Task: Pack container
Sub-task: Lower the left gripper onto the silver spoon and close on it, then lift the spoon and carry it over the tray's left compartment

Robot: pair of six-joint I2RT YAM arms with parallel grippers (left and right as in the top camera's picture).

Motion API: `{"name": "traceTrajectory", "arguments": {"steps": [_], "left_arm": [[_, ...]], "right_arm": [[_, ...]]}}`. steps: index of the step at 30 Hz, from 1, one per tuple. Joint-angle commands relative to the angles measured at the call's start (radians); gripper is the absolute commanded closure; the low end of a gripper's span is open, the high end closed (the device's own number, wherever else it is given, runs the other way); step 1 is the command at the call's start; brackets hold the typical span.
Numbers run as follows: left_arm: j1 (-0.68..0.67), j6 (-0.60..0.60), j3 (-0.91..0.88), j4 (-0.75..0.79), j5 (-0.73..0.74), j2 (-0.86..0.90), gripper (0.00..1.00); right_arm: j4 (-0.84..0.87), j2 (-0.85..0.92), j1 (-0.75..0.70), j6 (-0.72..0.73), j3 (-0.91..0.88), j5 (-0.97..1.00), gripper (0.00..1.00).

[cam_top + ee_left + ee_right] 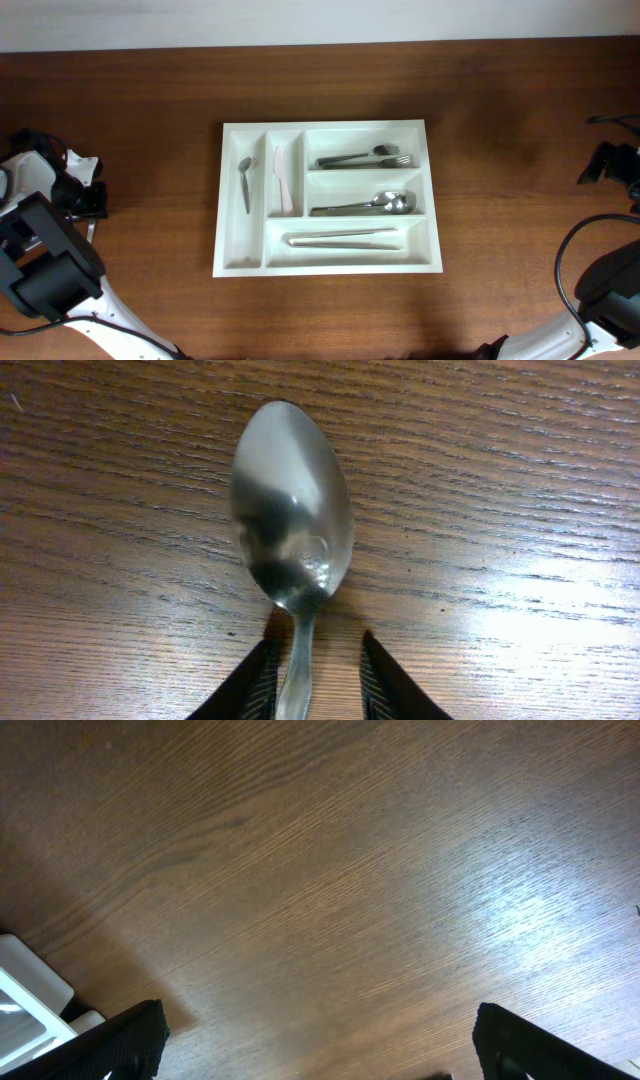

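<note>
Container (330,268) well apart from left gripper (318,678), jaws straddling spoon (292,510) handle, clamp unclear: centre handle, squeeze firmly before lifting; right gripper (320,1040) spread, empty.

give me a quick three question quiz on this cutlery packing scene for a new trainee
1. True or false: the right gripper holds a fork.
2. What lies between the fingers of the left gripper? A) knife B) spoon C) fork
3. Fill in: the tray has five compartments; ___ of them have something in them.
Key: 1 false, its jaws stand open and empty; 2 B; 3 five.
</note>
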Motion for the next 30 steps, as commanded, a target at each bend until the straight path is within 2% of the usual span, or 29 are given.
{"name": "traceTrajectory", "arguments": {"steps": [1, 6, 10, 15, 23, 28, 30], "left_arm": [[0.005, 0.002, -0.003, 0.002, 0.011, 0.011, 0.76], [0.005, 0.001, -0.003, 0.001, 0.011, 0.011, 0.91], [0.005, -0.020, -0.003, 0.002, 0.011, 0.011, 0.98], [0.003, -0.023, 0.003, -0.005, 0.011, 0.010, 0.98], [-0.041, -0.202, 0.151, -0.063, 0.023, 0.010, 0.98], [-0.098, -0.205, 0.323, -0.184, 0.223, 0.010, 0.98], [-0.130, -0.243, 0.391, -0.233, 0.298, 0.010, 0.98]], "right_arm": [[0.001, -0.016, -0.005, 0.012, -0.003, -0.006, 0.01], [0.001, -0.016, -0.005, 0.012, -0.003, -0.006, 0.01], [0.001, -0.016, -0.005, 0.012, -0.003, -0.006, 0.01], [0.001, -0.016, -0.005, 0.012, -0.003, -0.006, 0.01], [0.001, -0.016, -0.005, 0.012, -0.003, -0.006, 0.01], [0.001, -0.016, -0.005, 0.012, -0.003, -0.006, 0.01], [0.001, -0.016, -0.005, 0.012, -0.003, -0.006, 0.01]]}}
